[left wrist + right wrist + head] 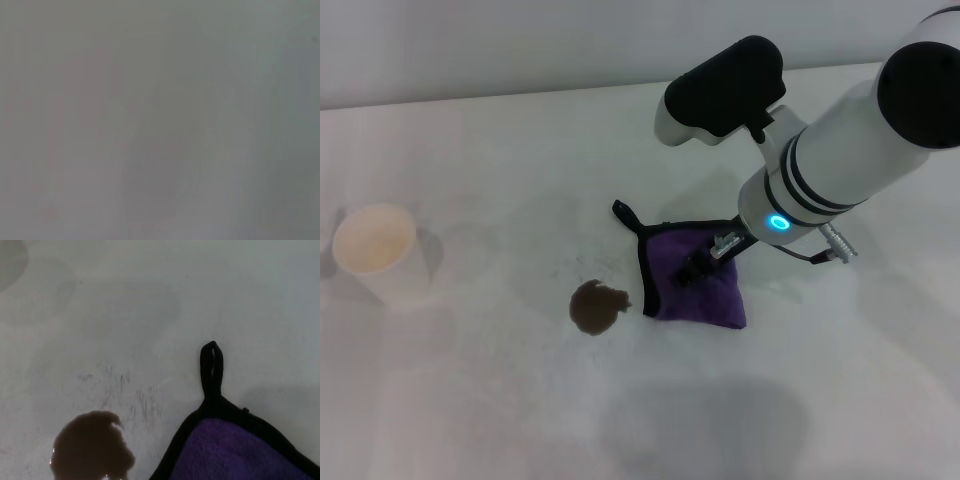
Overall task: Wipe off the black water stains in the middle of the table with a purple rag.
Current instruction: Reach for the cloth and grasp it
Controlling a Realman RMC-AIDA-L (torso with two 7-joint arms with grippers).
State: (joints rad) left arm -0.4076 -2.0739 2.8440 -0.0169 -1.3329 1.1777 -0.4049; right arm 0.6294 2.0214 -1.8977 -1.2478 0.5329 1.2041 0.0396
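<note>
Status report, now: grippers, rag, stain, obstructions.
Right gripper down on the purple rag; left arm out of view. Brown water stains unwiped, beside the rag on the table. Paper cup well clear; nothing between rag and stain.

From the head we look forward and down on the white table point(490, 400). Our right wrist camera sits close above it, sharing the dark stain point(90, 447) and purple rag point(240, 452). Our left wrist view gives only grey.
</note>
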